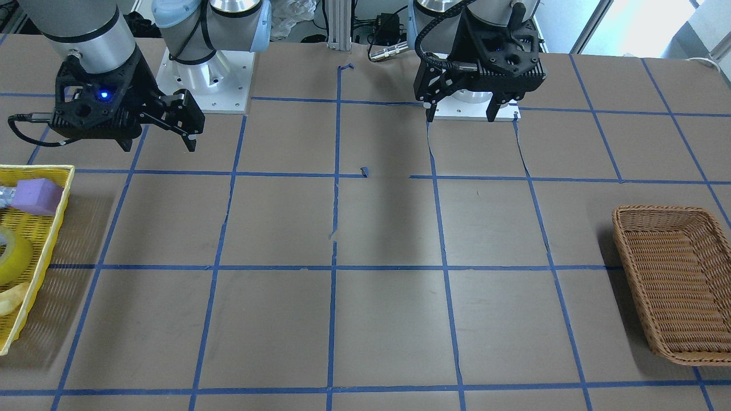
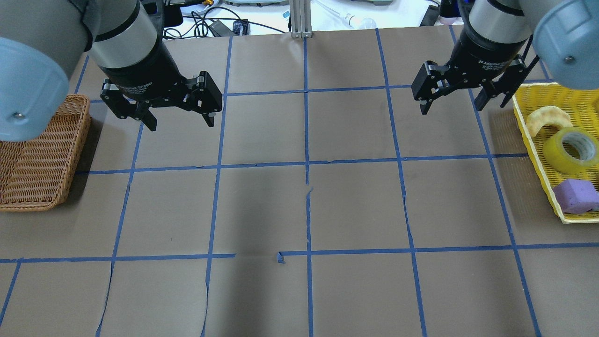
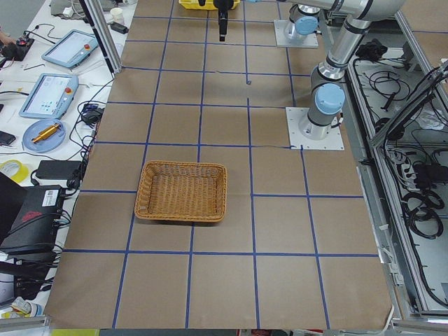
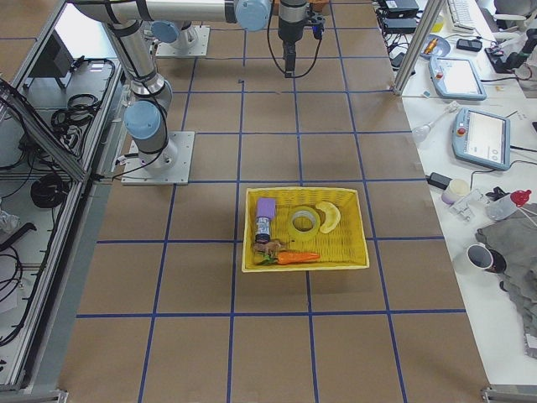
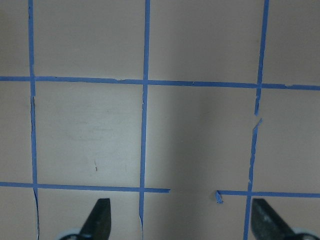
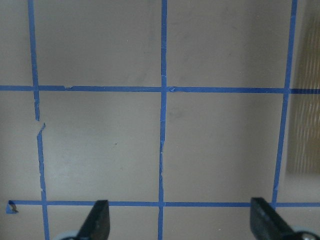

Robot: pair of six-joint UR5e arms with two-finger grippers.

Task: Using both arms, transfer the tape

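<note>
The tape (image 2: 559, 157), a yellow roll with a white core, lies in the yellow tray (image 2: 533, 140) at the table's right end. It also shows in the front view (image 1: 14, 257) and the right side view (image 4: 304, 220). My right gripper (image 2: 461, 106) hangs open and empty above the table, left of the tray and apart from the tape; it shows in the front view (image 1: 160, 145) and its own wrist view (image 6: 180, 222). My left gripper (image 2: 181, 122) hangs open and empty near the wicker basket (image 2: 42, 154); it shows in the front view (image 1: 460, 117) and its wrist view (image 5: 181, 222).
The tray also holds a purple foam block (image 2: 575, 195), a pale bread-like piece (image 2: 545, 118) and, in the right side view, a carrot (image 4: 298, 257). The wicker basket (image 1: 674, 285) is empty. Brown paper with blue tape grid lines (image 2: 306, 164) covers the table.
</note>
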